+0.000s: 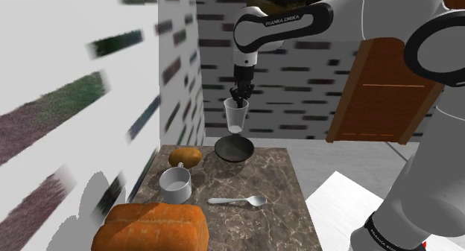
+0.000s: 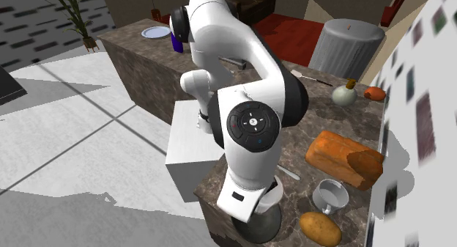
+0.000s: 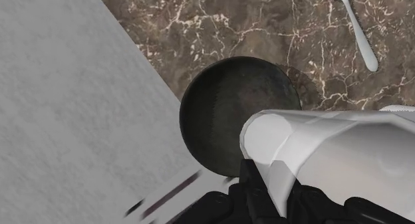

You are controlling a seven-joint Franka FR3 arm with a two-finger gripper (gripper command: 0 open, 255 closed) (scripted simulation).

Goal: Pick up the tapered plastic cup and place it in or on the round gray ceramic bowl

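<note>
Loaf (image 1: 149,226), mug (image 1: 176,184), spoon (image 1: 238,202) on marble table (image 1: 277,173)

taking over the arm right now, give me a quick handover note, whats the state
Gripper: fingers shut on the cup, gripping it at the rim, cup upright.
Cup: off the table, hanging roughly above the dark bowl, not touching it.
Done: pick-up; the cup is over the bowl.
Left: lower the cup into the bowl, open the fingers, pull back.
</note>
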